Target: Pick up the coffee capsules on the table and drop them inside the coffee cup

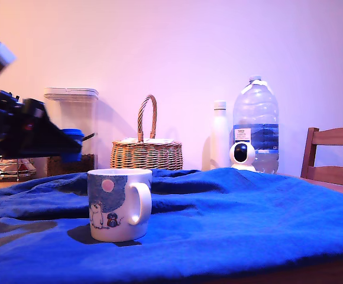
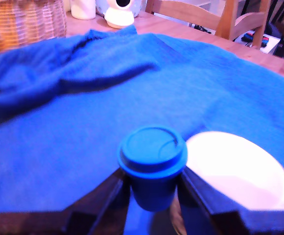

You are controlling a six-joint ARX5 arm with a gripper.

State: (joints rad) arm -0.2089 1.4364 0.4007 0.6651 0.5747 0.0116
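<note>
I've got the pincer (image 2: 152,188) closed around a blue capsule (image 2: 152,161), its round rimmed end up and its tapered body pinched between the two dark fingers (image 2: 107,196) — blue, mind you, not silvery as I'd expected, though the light here is heavily tinted. In the exterior view the arm comes in from that view's left, and the capsule (image 1: 72,142) rides at its tip, above and off to the left of the mug (image 1: 119,204). The mug stands upright on the blue cloth over the bench (image 1: 248,225), handle toward the exterior view's right. In the wrist view its white mouth (image 2: 235,171) sits just beside the capsule, not under it. That's my worry: if I let go now, the capsule likely lands on the cloth or clips the rim and bounces away. I need to shift across until it's centred over the opening. The grip looks narrow too, low on the tapered body, so a jerk could squeeze it upward and out. Coming down too low risks knocking the mug, and the rumpled cloth won't hold it steady. I can't see any other capsules on the bench from here, nor whether the mug already holds any.
</note>
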